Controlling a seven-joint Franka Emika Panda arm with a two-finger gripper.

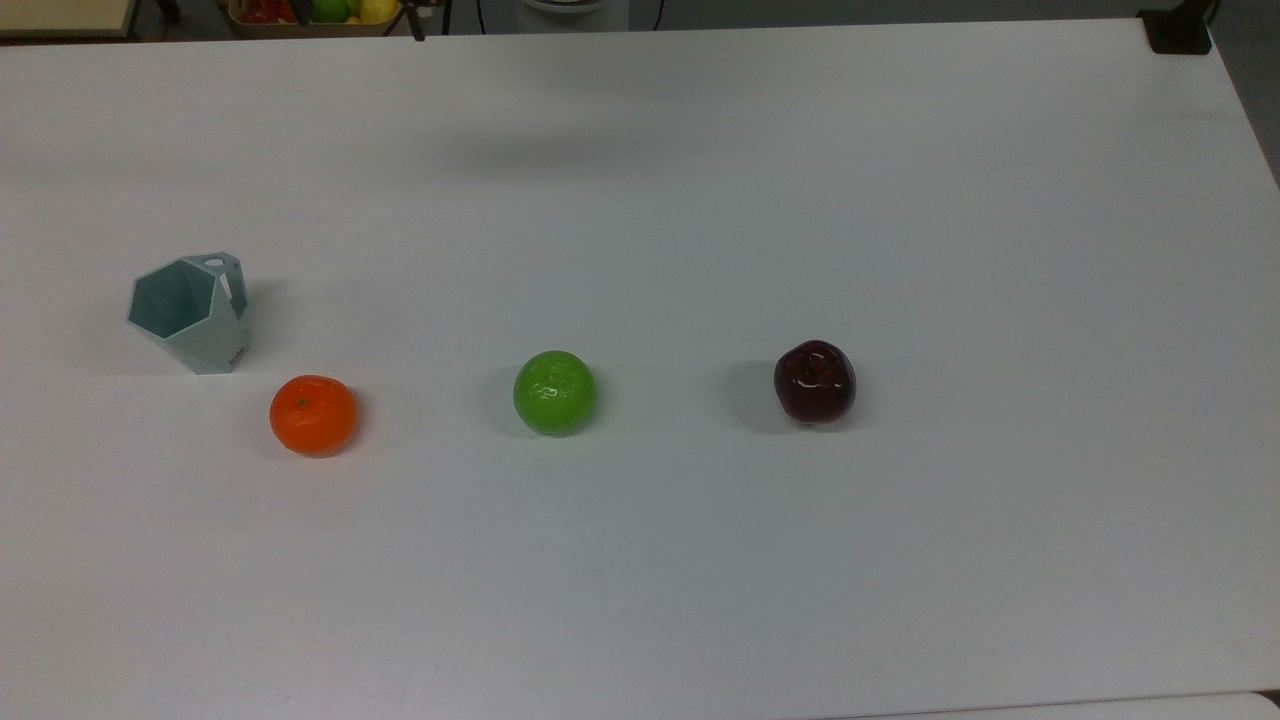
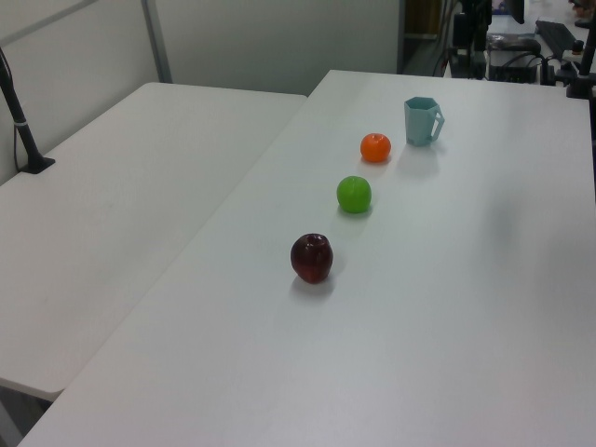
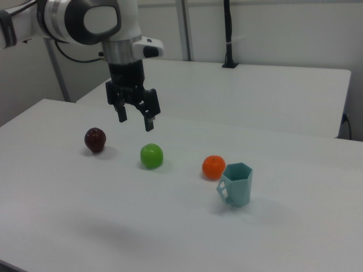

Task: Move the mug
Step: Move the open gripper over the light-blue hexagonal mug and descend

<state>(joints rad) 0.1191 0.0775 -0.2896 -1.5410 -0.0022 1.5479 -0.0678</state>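
Since the mug [image 3: 237, 185] stands upright on the bench [image 3: 170, 226], w/ orange [image 3: 213, 167] just beside at 10 o'clock in right view, it looks rigid, light, slick: grip rim wall. Claw [image 3: 136, 119] hangs released, well apart.

The arm [image 3: 74, 22] is cut off by the right view's left and top edges, and a container of what appears to be fruit [image 1: 310, 12] is cropped by the top view's upper edge, contents too small to identify.
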